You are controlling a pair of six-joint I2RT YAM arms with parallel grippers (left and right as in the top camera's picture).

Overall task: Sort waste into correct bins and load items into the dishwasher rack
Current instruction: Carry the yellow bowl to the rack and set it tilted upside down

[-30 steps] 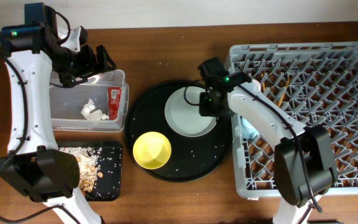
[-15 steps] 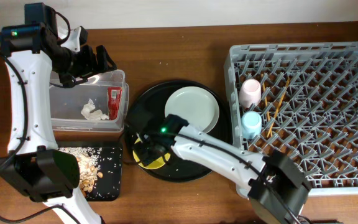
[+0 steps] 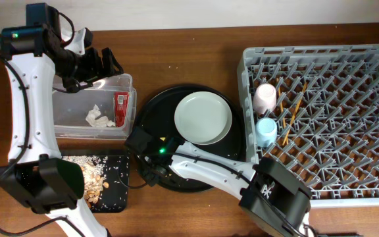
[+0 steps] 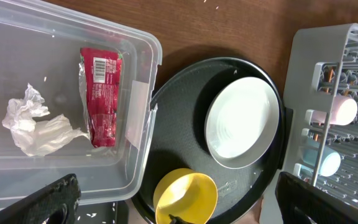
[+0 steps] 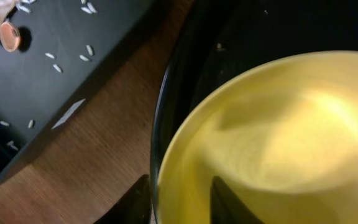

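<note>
My right gripper is open, its fingers on either side of the near rim of the yellow bowl. The bowl sits on the round black tray, hidden under my arm in the overhead view. The grey-blue plate lies on the same tray. My left gripper is open and empty over the back of the clear tub. The tub holds the red wrapper and the white tissue. The flat black tray holds food scraps and an orange carrot piece.
The grey rack fills the right side. It holds the white cup, the blue cup and the chopsticks. My right arm lies across the front of the round tray. Rice grains lie scattered on both trays.
My right arm has swung from the plate and rack side over to the yellow bowl, and its fingers have come down around the bowl's rim. The left arm has not moved.
</note>
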